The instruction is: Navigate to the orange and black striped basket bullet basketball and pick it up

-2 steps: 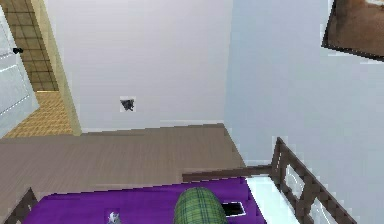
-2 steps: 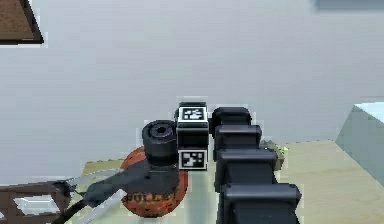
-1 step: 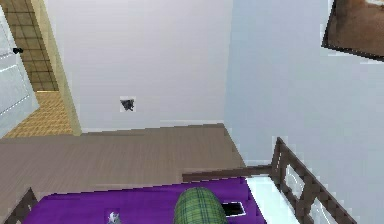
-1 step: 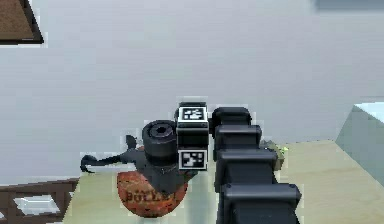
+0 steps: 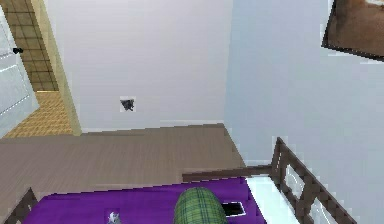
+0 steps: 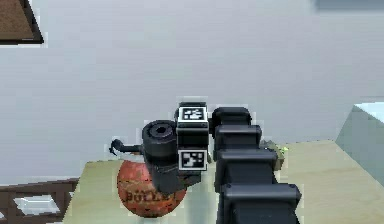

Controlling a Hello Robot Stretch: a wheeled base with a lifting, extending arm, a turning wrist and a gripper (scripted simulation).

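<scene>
In the arm side view an orange ball with black stripes, the basketball, rests on a beige tabletop. The dark arm rises from the bottom edge, with two white marker squares at its far end. The gripper has its dark round body just above the ball and its thin fingers point toward the view's left. The ball lies right at the gripper on the surface, so I cannot tell whether it holds anything.
A bed with a purple cover, a green plaid pillow and a dark wooden frame lies in front. An open doorway is at the forward view's left. A pale blue box stands at the tabletop's right. Framed pictures hang on the walls.
</scene>
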